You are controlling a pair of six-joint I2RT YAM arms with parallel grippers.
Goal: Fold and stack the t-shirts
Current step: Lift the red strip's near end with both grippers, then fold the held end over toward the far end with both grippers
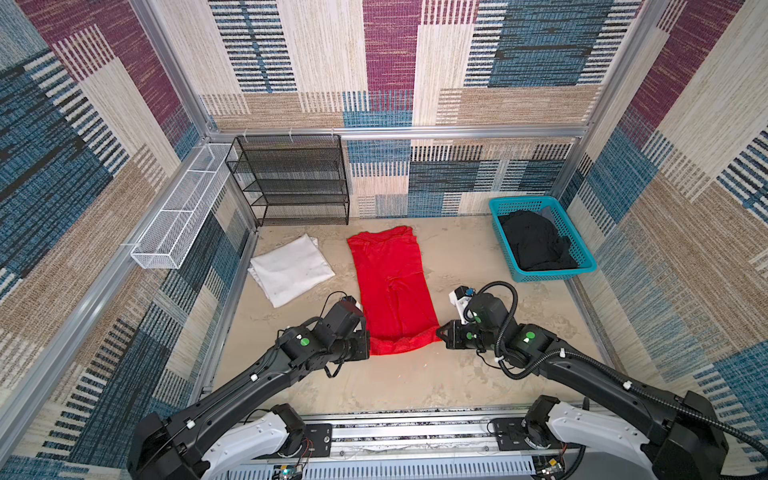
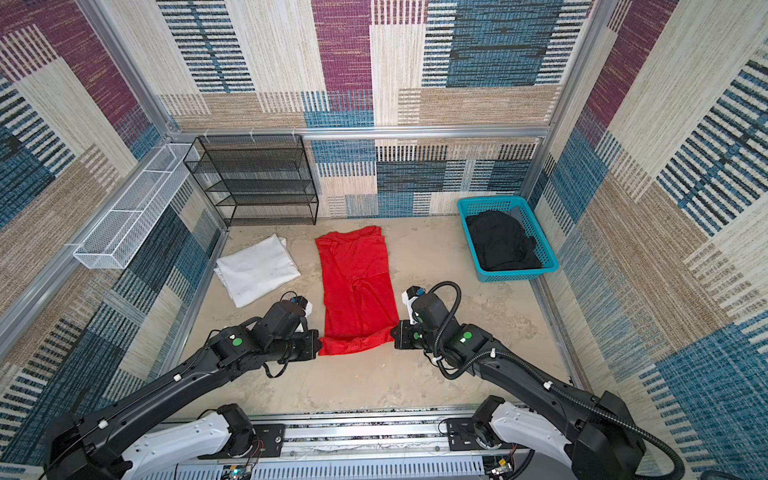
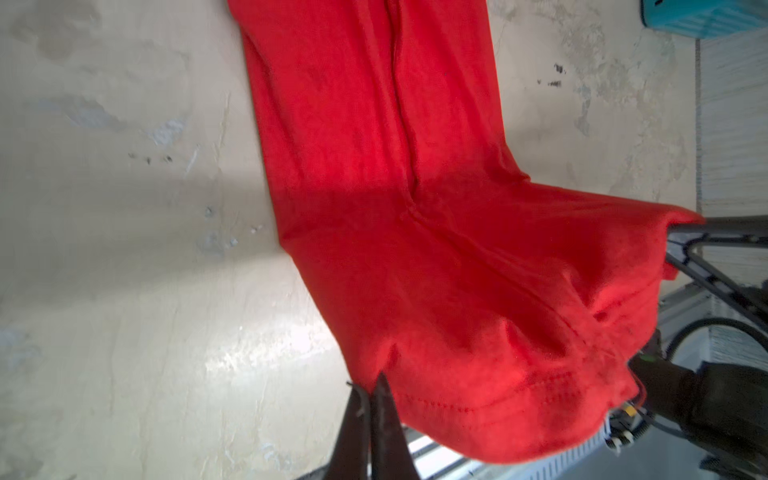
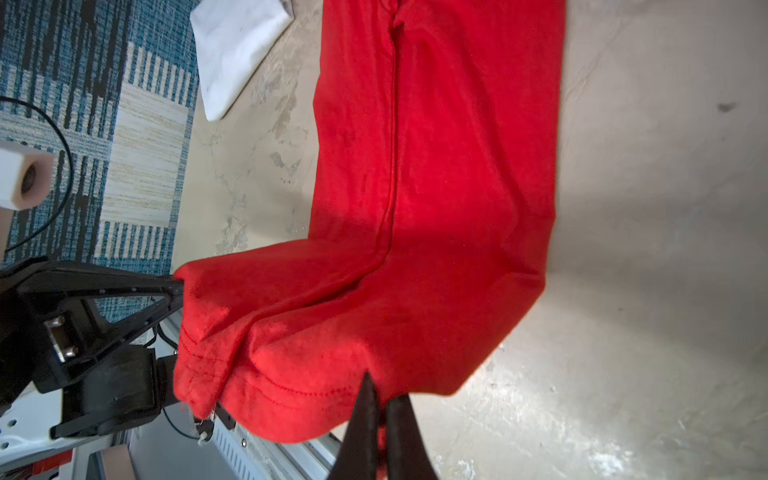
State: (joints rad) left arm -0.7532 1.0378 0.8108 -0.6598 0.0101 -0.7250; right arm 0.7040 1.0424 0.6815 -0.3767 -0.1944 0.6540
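The left gripper [image 3: 369, 388] and right gripper [image 4: 380, 392] were each pinched shut on a near hem corner of the large bright red cloth t-shirt [image 1: 390, 282], a narrow strip lying near the folded white cloth t-shirt [image 1: 291, 268]. Probably the halving fold was in hand; the next move called for carrying both corners evenly toward the collar.

Right gripper [image 4: 382, 388] jaws pinch red t-shirt [image 4: 436, 208] hem.

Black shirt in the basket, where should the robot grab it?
Best to pinch a bunched fold on top of the black shirt, coming straight down from above: it lies crumpled inside the teal basket, whose walls would likely block a sideways reach.
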